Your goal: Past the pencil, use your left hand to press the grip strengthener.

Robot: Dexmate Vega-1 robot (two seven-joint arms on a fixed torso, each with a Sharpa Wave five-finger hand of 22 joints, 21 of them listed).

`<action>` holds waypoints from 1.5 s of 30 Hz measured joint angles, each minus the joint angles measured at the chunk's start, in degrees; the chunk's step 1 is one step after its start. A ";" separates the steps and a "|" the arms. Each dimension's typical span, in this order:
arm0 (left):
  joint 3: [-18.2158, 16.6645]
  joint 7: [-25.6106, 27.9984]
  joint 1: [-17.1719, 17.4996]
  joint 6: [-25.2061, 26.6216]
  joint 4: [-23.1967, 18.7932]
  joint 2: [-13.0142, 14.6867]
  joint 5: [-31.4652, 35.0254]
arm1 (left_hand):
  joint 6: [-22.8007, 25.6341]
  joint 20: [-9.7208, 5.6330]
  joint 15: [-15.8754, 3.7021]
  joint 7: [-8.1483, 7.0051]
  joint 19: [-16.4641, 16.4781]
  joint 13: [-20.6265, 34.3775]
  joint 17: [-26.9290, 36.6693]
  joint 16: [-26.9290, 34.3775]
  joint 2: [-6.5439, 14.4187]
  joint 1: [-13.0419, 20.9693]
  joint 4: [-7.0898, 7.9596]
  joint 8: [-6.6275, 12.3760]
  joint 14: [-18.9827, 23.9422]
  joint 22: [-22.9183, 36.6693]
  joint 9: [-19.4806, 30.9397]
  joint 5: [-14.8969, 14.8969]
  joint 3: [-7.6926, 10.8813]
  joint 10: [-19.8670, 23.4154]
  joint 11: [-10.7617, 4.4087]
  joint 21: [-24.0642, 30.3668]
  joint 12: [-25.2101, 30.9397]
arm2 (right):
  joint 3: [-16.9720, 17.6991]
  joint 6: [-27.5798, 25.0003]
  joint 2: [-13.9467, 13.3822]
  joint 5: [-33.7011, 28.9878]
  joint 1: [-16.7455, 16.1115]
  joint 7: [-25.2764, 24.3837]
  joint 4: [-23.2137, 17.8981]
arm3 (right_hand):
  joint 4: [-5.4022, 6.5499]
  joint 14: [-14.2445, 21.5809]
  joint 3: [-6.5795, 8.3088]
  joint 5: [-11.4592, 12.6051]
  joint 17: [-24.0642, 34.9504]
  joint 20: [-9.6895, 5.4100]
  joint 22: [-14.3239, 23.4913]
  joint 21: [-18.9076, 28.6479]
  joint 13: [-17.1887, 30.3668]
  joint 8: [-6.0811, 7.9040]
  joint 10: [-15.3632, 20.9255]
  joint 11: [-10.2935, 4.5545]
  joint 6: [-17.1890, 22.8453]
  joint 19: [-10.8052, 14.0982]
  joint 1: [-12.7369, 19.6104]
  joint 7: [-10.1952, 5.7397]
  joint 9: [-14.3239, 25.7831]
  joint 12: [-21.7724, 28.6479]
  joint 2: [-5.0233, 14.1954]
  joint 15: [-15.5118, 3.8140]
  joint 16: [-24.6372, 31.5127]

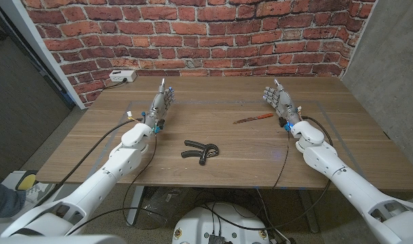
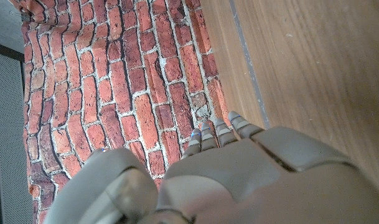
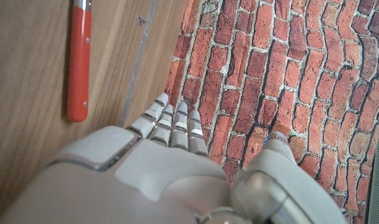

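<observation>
A black grip strengthener (image 1: 200,150) lies on the wooden table (image 1: 220,169) near its front middle. A red pencil (image 1: 253,118) (image 3: 78,62) lies further back and to the right. My left hand (image 1: 161,103) (image 2: 239,180) stands open at the back left, fingers straight and pointing toward the brick wall, holding nothing; it is well behind and left of the strengthener. My right hand (image 1: 279,100) (image 3: 158,174) stands open at the back right, just right of the pencil, fingers straight and empty.
A white power strip (image 1: 123,76) sits at the table's far left corner, against the brick wall (image 1: 192,34). Cables run along both arms and over the front edge. A thin rectangular line (image 1: 321,104) is marked on the tabletop.
</observation>
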 measured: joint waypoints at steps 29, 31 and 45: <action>-1.59 -1.85 7.03 -7.99 -7.79 3.87 2.13 | 6.41 2.13 -0.41 0.96 12.24 0.13 -0.17 1.93 1.46 7.65 -2.62 1.47 10.56 -0.01 0.08 0.00 -0.21 10.15 0.49 2.83 2.10 | 0.67 1.97 -2.65 -2.92 -4.96 -3.27 -7.92 | -0.23 2.11 0.23 0.00 -0.01 -0.12 -0.01 0.00 -0.01 0.60 1.95 -0.11 3.12 1.74 0.60 -1.53 0.28 0.00 0.60 -0.27 0.00; -1.57 -2.10 7.56 -9.06 -7.56 3.83 2.58 | 6.68 2.15 -0.51 0.69 12.62 0.13 -0.17 1.93 1.58 7.78 -2.79 1.47 10.99 -0.01 0.07 0.00 -0.38 10.73 0.51 2.83 2.10 | 0.83 2.17 -2.84 -3.04 -5.31 -3.72 -8.38 | -0.23 2.12 0.23 0.00 -0.01 -0.12 -0.01 0.00 -0.01 0.60 2.16 0.11 3.12 1.74 0.60 -1.53 0.28 0.00 0.60 -0.27 0.00; -1.72 -3.70 10.21 -14.51 -8.19 4.64 3.97 | 10.82 3.29 -0.85 -0.78 16.01 0.41 0.00 2.38 1.29 9.28 -3.34 2.23 13.98 -0.02 0.07 -0.28 -0.93 13.45 -0.16 3.28 2.50 | 2.15 1.36 -4.60 -2.78 -7.80 -5.36 -11.66 | -0.48 2.42 0.47 -0.01 -0.01 -0.12 -0.02 -0.35 -0.01 0.60 2.57 -0.30 3.12 1.73 0.92 -1.53 0.28 0.00 0.92 0.02 0.00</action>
